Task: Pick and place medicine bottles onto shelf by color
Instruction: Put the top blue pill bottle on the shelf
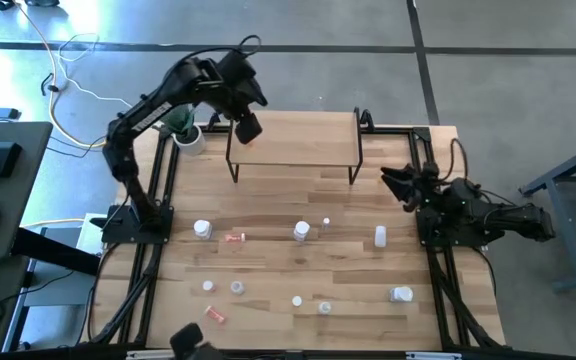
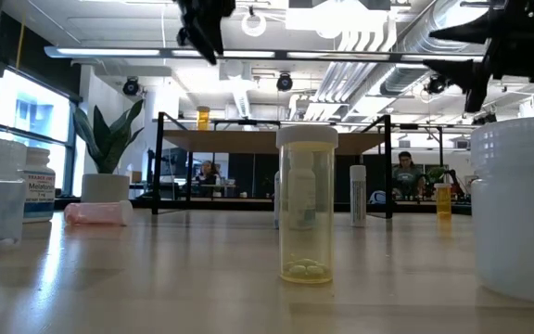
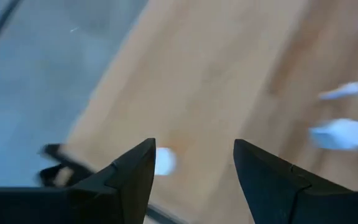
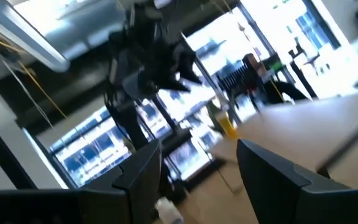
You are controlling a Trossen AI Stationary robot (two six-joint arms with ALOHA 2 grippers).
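Bottles [image 1: 301, 231], about eleven, dot the table; one shelf [image 1: 293, 139]; both grippers [image 1: 247, 127] [image 1: 396, 181] gape empty.

Bottles [image 3: 344, 132] (left wrist view) blurred

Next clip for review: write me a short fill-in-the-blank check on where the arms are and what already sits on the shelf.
1. The left gripper hangs above the shelf's ______ end, its jaws apart with nothing between them.
2. The one bottle standing on the shelf is the ______ bottle.
3. The right gripper waits off the shelf's ______ end, open and empty.

Missing words: left; orange; right
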